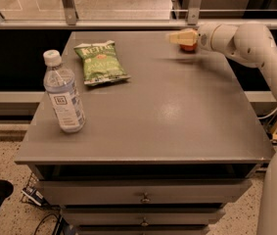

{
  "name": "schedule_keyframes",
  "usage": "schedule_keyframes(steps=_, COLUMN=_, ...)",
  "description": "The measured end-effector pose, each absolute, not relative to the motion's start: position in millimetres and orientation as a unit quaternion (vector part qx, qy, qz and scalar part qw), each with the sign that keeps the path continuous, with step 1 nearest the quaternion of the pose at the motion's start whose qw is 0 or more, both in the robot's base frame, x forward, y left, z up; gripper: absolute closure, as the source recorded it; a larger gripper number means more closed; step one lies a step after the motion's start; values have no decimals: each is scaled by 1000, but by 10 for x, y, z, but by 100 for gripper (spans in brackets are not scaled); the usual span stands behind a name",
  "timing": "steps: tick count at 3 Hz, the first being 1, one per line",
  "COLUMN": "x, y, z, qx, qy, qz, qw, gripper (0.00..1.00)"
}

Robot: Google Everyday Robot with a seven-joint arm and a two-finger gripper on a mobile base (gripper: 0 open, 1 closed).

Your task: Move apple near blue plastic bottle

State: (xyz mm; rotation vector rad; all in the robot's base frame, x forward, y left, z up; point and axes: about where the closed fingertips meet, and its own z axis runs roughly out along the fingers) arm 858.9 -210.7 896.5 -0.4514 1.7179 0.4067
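The apple [188, 47] sits at the far right of the grey table top [177, 111]; only its red lower part shows under my gripper. My gripper [181, 37] is right at the apple, over its top, with the white arm [245, 40] reaching in from the right. The blue plastic bottle [63, 94], clear with a white cap and a white-and-blue label, stands upright near the table's left edge, far from the apple.
A flat green chip bag [100, 62] lies at the back left of the table, between the bottle and the apple. Metal rails [128, 23] run behind the table. Drawers [145, 197] sit below the front edge.
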Motion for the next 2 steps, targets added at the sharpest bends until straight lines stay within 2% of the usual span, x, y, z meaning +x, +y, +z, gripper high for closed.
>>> schedule_keyframes(steps=1, x=8591, y=-2024, z=8805, qx=-197, qy=757, qz=187, qw=594, gripper=0)
schedule_keyframes(steps=2, x=8554, y=-1975, z=8629, qx=-191, qy=766, qz=194, qw=582, gripper=16)
